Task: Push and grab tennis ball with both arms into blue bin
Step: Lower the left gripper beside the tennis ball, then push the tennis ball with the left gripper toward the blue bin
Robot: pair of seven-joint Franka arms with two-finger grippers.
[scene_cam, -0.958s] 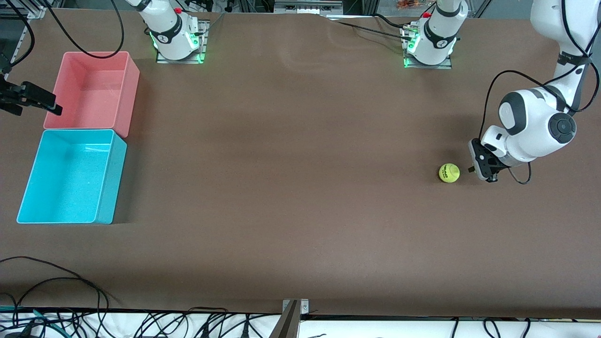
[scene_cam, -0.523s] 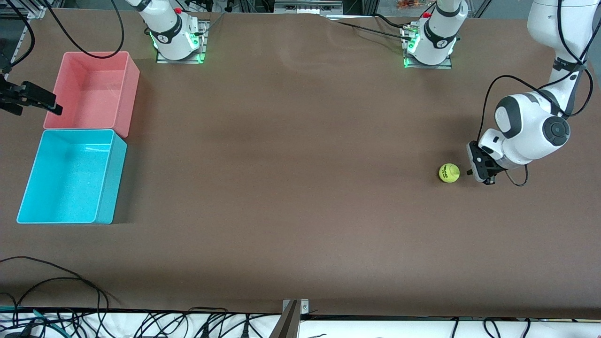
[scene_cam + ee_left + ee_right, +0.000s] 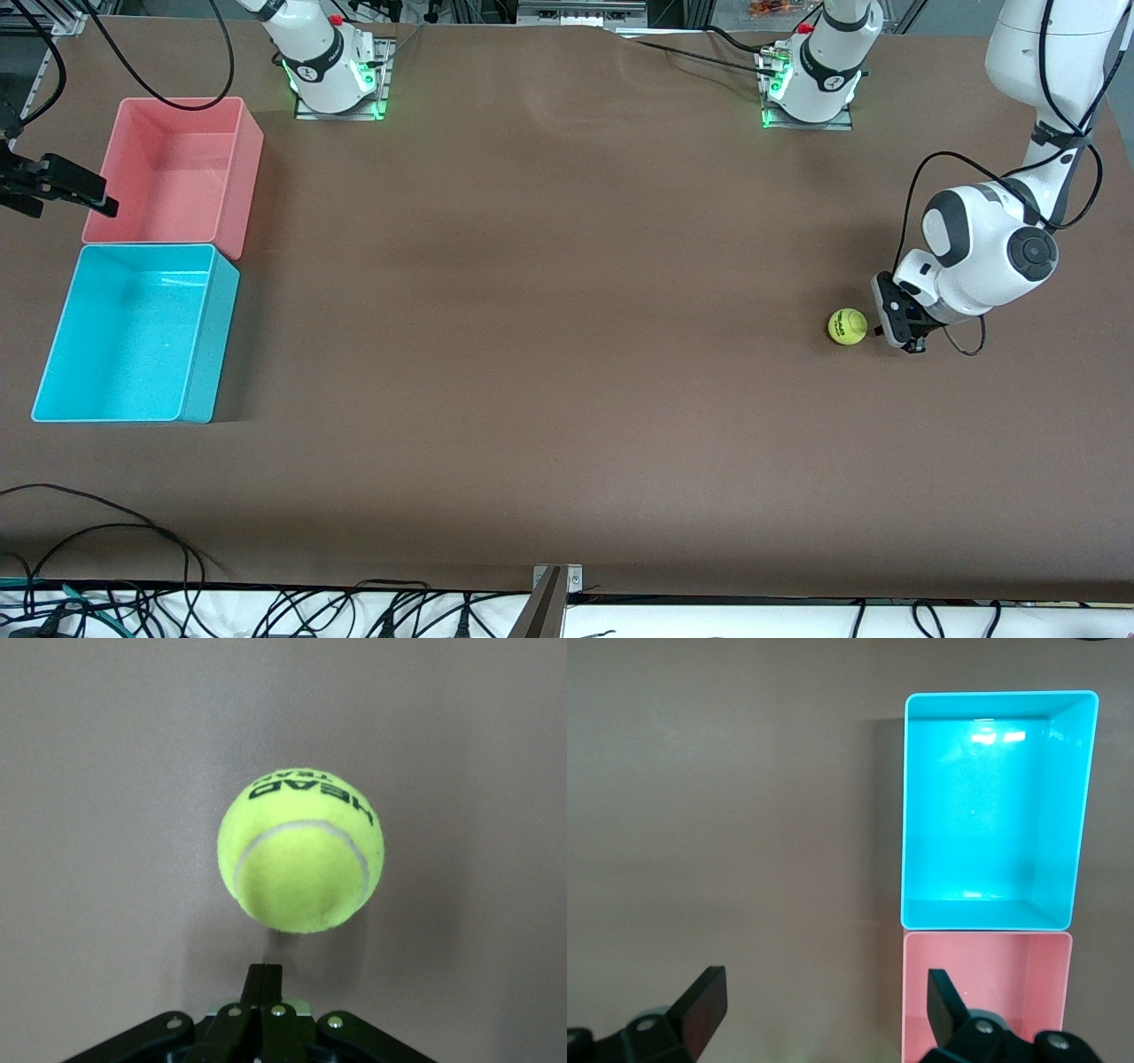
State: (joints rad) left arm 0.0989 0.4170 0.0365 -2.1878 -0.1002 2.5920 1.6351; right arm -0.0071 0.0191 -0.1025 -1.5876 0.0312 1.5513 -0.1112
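The tennis ball (image 3: 847,326) lies on the brown table toward the left arm's end. My left gripper (image 3: 889,329) is low at the table just beside the ball, on the side away from the bins. In the left wrist view its fingers (image 3: 264,979) are shut together and empty, a small gap from the ball (image 3: 301,850). The blue bin (image 3: 208,337) stands empty at the right arm's end. My right gripper (image 3: 89,195) hangs beside the pink bin; in the right wrist view it (image 3: 822,988) is open and empty, with the blue bin (image 3: 992,806) below.
The pink bin (image 3: 239,168) stands empty touching the blue bin, farther from the front camera; it also shows in the right wrist view (image 3: 983,983). Cables (image 3: 106,523) lie along the table's front edge. Brown table stretches between the ball and the bins.
My left gripper has moved a little closer to the ball, narrowing the gap. The ball and the right arm have not moved.
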